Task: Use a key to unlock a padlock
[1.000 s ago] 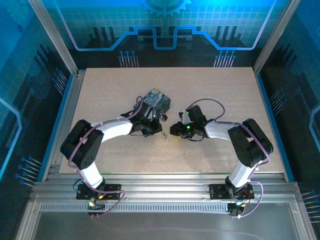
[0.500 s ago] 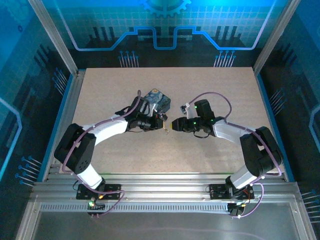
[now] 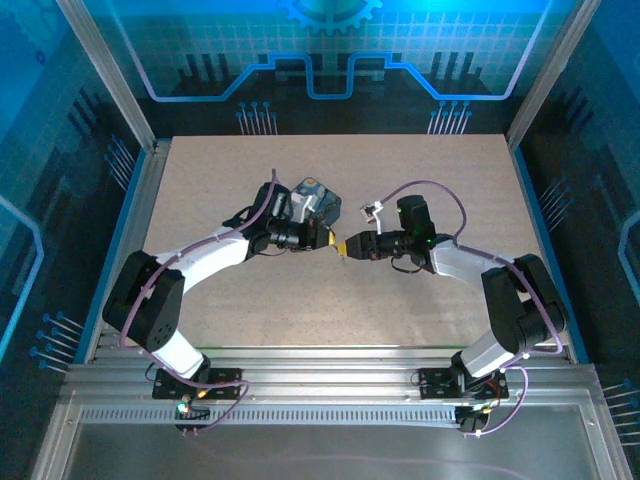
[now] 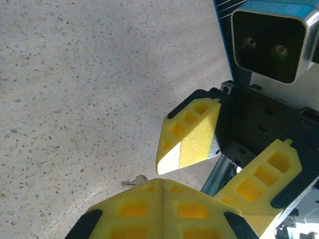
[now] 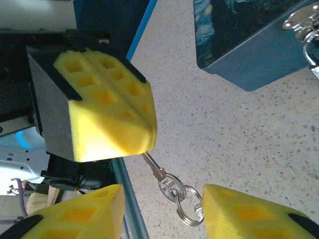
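Left end effector (image 5: pixel 140 130): pads pressed together, no gap. They pinch the key (image 5: pixel 167 183) by its blade. The shank and head stick out below the pad tips, with the key ring (image 5: pixel 192 213) dangling from the head.

Right end effector (image 5: pixel 163 195): fingers (image 5: pixel 249 211) stand well apart, one either side of the key head. Neither touches it and it holds nothing. From above, the two end effectors meet tip to tip over the middle of the surface (image 5: pixel 239 144).

Beyond them is a dark box (image 5: pixel 239 45) with a blue-and-yellow swirl picture, lying on the surface. A bright metal fitting with a loop sits on its near side, cut by the frame edge. I take it for the padlock (image 5: pixel 300 21) but cannot confirm, and no keyhole can be made out.

Judgement: this looks like a hand-over, blade end to head end.

Risks from here:
- The left pads let go before the right fingers have the head, so the key falls to the surface.
- The right fingers close on the loose ring instead of the flat head. The key would then swing free and the blade could not be aimed.
- The head is gripped askew, so the blade points off-axis and jams at the lock.
- The pads sit very close, so a small misjudged approach knocks the key out of the pinch.
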Motion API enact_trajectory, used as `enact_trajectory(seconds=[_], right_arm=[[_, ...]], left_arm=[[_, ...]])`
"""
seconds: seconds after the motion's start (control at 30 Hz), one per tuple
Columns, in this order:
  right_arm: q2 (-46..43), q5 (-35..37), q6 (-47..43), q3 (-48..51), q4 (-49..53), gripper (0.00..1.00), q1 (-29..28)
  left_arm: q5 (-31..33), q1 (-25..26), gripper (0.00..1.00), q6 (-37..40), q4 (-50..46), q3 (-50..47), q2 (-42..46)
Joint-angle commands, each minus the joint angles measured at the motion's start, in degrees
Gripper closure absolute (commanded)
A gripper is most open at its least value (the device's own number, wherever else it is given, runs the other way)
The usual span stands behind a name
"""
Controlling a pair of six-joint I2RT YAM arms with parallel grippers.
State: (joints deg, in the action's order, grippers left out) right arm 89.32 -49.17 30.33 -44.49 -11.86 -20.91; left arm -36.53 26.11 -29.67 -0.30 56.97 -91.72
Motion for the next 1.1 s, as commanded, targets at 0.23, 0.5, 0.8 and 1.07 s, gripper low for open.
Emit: enact_trajectory(seconds=[0.23,0.5,0.8,1.07], right_arm=[[0.7,-4.0,0.0,0.3,-4.9,0.58,1.0],[0.3,-3.8,2.3,0.5,-7.8,0.68,1.4],[-0.4,-3.7,3.6,1.2,-8.6,0.62,2.4],[-0.4,-4.4,4.2,0.8,-9.0,0.71,1.8]], left_arm=[[-5.3,-1.4,1.00,-2.0,6.5,-0.3,2.4],[-5.8,-1.4,1.00,-2.5,7.3,-0.9,2.5],[-5.8,-1.7,1.00,-2.6,7.4,-1.6,2.7],[-6.0,-1.7,1.00,-3.7,9.1,-2.0,2.4]])
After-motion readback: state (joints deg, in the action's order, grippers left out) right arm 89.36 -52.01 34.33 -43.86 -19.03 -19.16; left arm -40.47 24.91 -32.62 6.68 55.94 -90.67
